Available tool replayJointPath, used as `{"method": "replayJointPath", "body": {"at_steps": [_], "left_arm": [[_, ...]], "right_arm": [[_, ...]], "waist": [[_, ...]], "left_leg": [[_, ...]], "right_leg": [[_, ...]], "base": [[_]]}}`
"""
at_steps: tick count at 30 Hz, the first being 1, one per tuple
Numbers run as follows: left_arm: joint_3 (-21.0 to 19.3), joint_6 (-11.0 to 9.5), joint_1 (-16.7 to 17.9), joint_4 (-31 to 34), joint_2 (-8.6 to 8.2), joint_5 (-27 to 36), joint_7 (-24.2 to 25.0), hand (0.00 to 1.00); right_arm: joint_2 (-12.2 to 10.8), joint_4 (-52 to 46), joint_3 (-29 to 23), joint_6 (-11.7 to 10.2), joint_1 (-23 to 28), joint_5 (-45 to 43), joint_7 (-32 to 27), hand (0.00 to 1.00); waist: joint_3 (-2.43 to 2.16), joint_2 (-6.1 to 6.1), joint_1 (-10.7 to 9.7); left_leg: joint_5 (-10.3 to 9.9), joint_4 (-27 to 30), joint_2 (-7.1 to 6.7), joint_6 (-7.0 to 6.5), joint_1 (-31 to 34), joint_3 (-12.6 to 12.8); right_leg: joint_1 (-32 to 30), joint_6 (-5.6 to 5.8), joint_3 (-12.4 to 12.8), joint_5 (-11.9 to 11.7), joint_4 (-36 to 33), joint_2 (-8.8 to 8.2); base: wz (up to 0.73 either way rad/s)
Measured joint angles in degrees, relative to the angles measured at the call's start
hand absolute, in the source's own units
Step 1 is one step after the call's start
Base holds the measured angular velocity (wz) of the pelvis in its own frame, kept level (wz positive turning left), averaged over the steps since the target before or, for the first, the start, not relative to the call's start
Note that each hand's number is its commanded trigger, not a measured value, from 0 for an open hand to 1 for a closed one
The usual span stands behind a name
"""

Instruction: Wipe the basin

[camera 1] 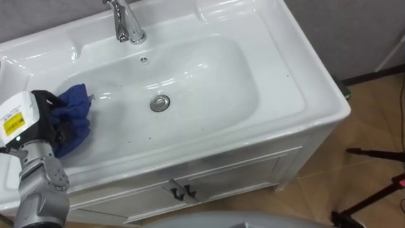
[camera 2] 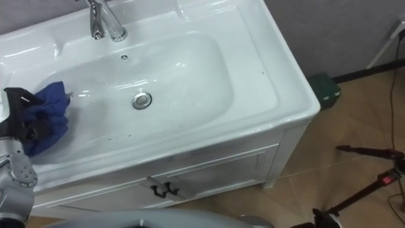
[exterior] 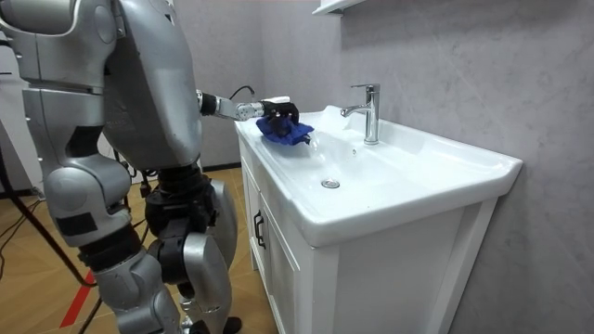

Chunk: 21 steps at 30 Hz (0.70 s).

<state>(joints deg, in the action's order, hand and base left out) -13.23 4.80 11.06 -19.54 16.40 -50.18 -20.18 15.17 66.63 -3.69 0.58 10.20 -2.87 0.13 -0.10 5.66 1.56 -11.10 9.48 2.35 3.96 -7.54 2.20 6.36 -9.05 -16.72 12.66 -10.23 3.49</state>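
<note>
A white basin [camera 1: 209, 82] is set in a white vanity top, with a chrome drain [camera 1: 160, 102] in the middle and a chrome faucet [camera 1: 126, 22] at the back. A crumpled blue cloth [camera 1: 74, 117] lies against the basin's left inner slope. My left hand [camera 1: 45, 120] comes in from the lower left, its dark fingers curled round the cloth. In the room view the same hand [exterior: 278, 109] holds the cloth [exterior: 290, 132] at the basin's far end from the camera, and I stand close against the vanity front.
Below the basin are white cabinet doors with dark handles [camera 1: 180, 190]. A green box [camera 2: 324, 88] sits on the wooden floor by the vanity's right end. Black tripod legs [camera 1: 373, 155] spread over the floor at the right. A grey wall backs the faucet.
</note>
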Motion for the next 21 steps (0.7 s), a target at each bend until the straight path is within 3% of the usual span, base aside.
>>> {"method": "replayJointPath", "body": {"at_steps": [6,11,18,21], "left_arm": [[-0.1,0.0,0.0,-1.4,0.02,-0.1,-0.1,1.0],[-0.8,0.1,-0.2,-1.5,0.03,-0.2,-1.9,1.0],[-9.3,1.5,-2.3,-1.1,0.14,-0.5,-4.6,1.0],[-10.9,2.3,-2.8,1.7,0.56,-0.7,-4.6,1.0]], "right_arm": [[0.1,0.1,-0.1,0.2,0.1,-2.3,0.0,0.0],[0.1,-0.1,-1.4,0.8,1.2,-2.3,-0.5,0.0],[-0.2,-0.7,-4.2,3.1,2.4,-3.8,-2.1,0.0],[-0.4,-2.0,-4.3,3.8,2.7,-3.8,-2.1,0.0]], "waist": [[0.16,-0.12,-0.9],[0.04,0.05,-0.3],[-0.21,0.09,0.9],[-0.41,0.37,2.1]], "left_leg": [[0.0,0.0,-0.03,0.0,-0.2,0.0],[0.0,0.2,-0.06,-0.01,0.0,0.0],[0.1,0.0,-0.08,-0.19,0.0,0.4],[0.1,0.1,-0.15,-0.21,0.2,0.2]], "right_leg": [[0.6,0.01,-0.6,0.0,0.3,-0.05],[0.1,0.06,-0.4,0.0,0.4,-0.09],[-0.7,0.05,0.2,0.0,-0.4,-0.18],[-0.9,0.06,0.2,0.0,-0.4,-0.28]], "base": [[0.05],[-0.01],[-0.04],[-0.02]]}}
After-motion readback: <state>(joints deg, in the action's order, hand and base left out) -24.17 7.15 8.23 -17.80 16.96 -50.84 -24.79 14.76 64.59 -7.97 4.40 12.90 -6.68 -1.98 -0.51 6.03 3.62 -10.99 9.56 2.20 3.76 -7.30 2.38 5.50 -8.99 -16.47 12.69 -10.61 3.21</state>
